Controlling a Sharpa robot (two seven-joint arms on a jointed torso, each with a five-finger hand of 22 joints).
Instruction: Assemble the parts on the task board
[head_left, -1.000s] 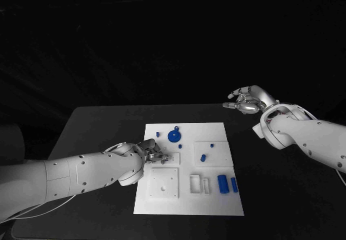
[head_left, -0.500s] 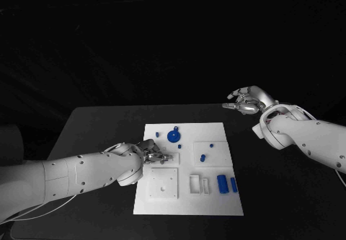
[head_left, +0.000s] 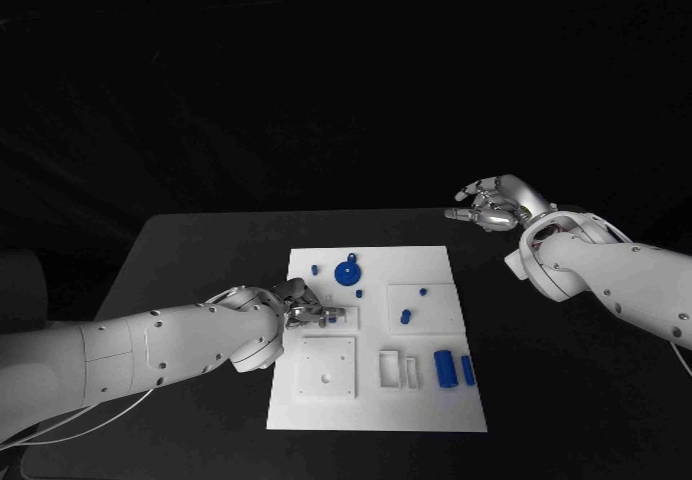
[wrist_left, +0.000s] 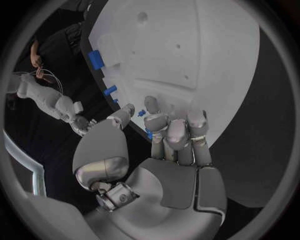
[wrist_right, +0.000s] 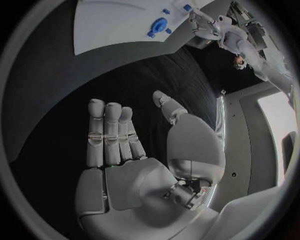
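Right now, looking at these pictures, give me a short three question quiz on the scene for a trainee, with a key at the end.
1. True or false: the right hand rests on the task board.
2. Which hand is over the task board? A) the left hand B) the right hand C) both
3. Fill in: the blue disc lies on the board's ___ half, counted from the robot.

Key: 1 false, it is raised beyond the table's far right edge, fingers apart, holding nothing. 2 A. 3 far.
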